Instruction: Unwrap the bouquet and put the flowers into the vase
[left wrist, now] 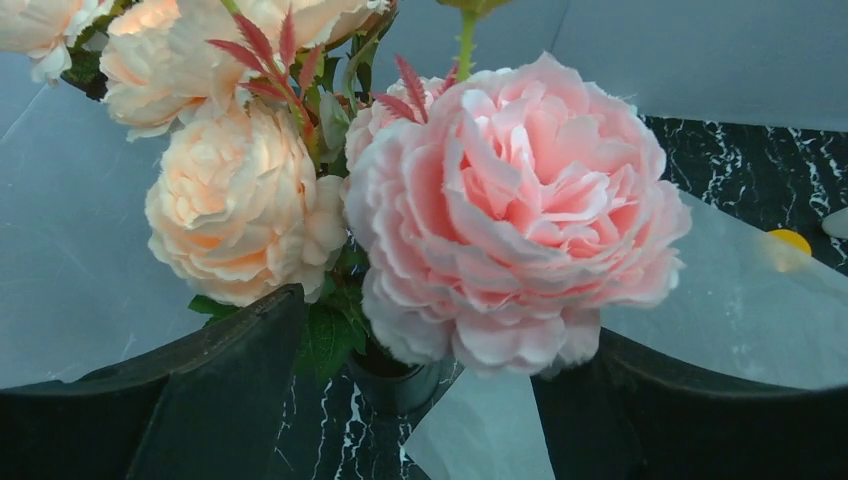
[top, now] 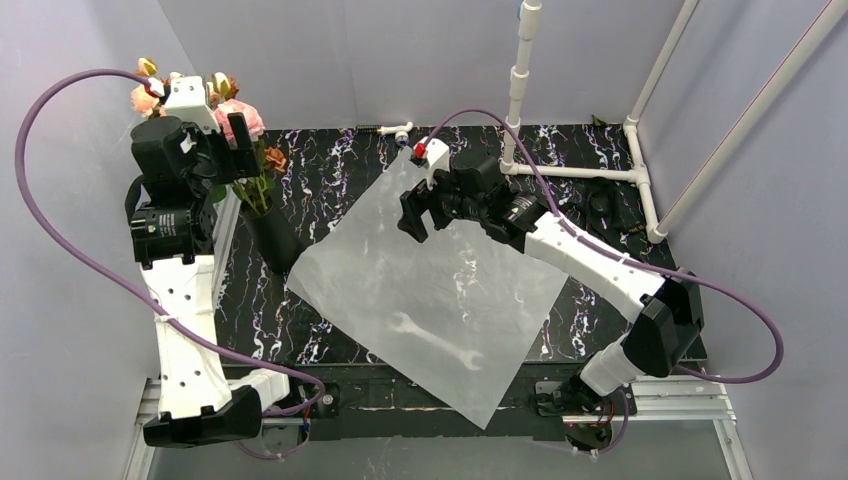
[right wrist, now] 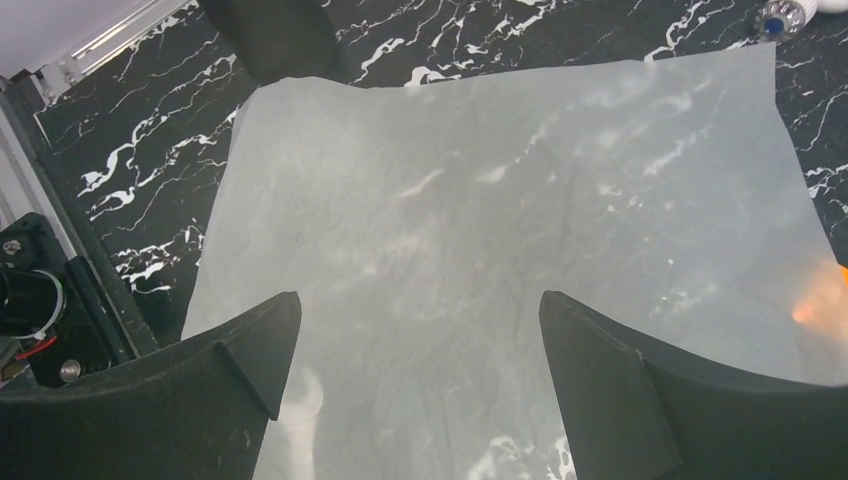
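Flowers [left wrist: 510, 215]: pink and peach roses, upright, stems down in the vase [top: 272, 238].
Vase: black tube, on the left of the table [top: 330, 170], just beside the wrap sheet [top: 430, 290].
Left gripper [left wrist: 440, 330]: we see it above the vase, jaws spread, blooms between them, nothing pinched.
Wrap sheet: white, translucent, flat at mid-table.
Right gripper [right wrist: 418, 305]: we find it over the sheet's far part, jaws spread, empty.

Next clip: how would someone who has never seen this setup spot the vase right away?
On the black marbled table, look to the left side, beside the left corner of the large translucent paper sheet. The vase stands there. It is a short plain black tube holding the flowers, unlike the tall white pipe post at the back.
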Motion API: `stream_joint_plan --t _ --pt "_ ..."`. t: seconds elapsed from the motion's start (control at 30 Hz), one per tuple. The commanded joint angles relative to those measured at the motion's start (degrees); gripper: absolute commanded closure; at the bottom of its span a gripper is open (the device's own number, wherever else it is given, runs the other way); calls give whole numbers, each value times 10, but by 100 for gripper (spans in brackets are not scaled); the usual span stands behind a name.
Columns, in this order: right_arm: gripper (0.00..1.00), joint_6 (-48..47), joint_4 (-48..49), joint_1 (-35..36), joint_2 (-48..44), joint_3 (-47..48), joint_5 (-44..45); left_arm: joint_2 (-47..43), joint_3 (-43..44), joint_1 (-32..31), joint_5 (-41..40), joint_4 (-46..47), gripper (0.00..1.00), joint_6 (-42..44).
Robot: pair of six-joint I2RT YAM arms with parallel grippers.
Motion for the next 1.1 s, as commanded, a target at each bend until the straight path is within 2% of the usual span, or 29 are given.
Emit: stream_joint_plan --t 0.0,0.07,0.1,0.3,0.43,0.67,1.07 --pt "1 13 4 -11 17 30 -24 -15 49 3 24 -37 17 -11" --pt "2 15 4 -19 19 33 -29 -14 66 3 32 -48 4 -11" --pt "2 18 5 -21 19 34 -31 -13 75 4 33 -53 2 -11" --pt "2 24 11 -38 17 38 -34 -3 134 3 41 -96 2 -11" --pt "2 28 13 -51 13 40 -32 -10 149 3 77 -111 2 -7" --pt "1 35 13 -73 -5 34 -29 -29 144 3 233 -160 2 47" --pt "2 42 15 -101 -82 -39 3 5 140 0 396 -294 2 159"
